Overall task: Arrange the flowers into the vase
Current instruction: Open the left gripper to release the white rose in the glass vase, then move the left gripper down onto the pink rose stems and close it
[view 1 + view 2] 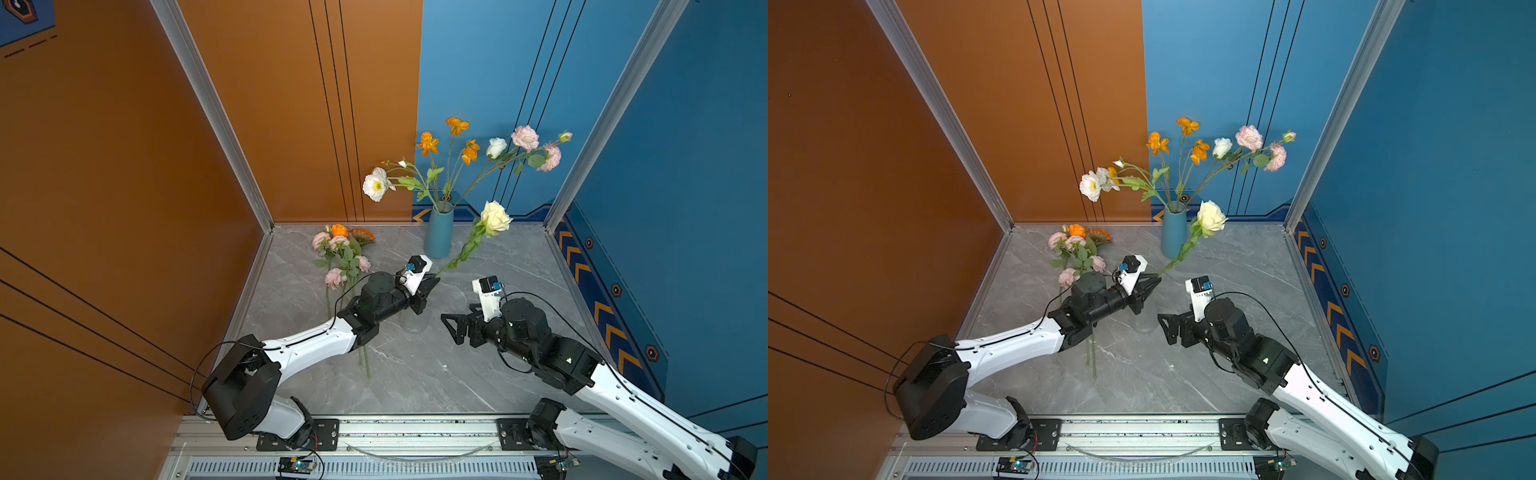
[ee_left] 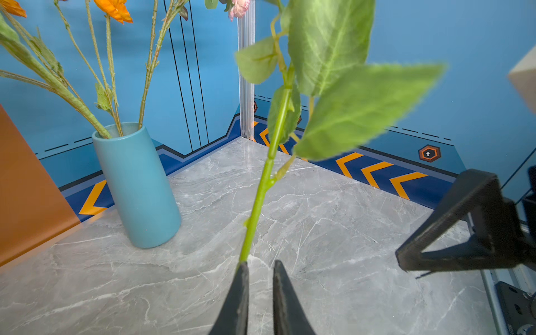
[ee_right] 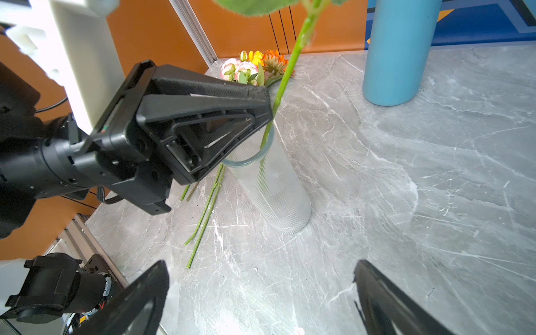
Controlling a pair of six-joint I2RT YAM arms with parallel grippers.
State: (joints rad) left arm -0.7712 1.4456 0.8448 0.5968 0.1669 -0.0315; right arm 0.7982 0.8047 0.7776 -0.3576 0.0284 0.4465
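Flowers (image 1: 341, 252) looked about half placed: the left gripper (image 1: 433, 281), jaws barely parted, had the cream rose (image 1: 495, 216) leaning on one finger (image 2: 242, 290), its stem end in the clear vase (image 3: 278, 188) mid-table (image 1: 415, 374). The right gripper (image 3: 261, 275) gaped empty nearby. Several stems stood in the blue vase (image 1: 438, 232) at the far edge, and a bunch lay unplaced near the far left corner.

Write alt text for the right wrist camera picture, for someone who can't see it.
The left end effector is at a green flower stem whose lower end stands in a clear ribbed vase on a grey marble table. Behind are loose pink and orange flowers and a blue vase; the right end effector is open in front.
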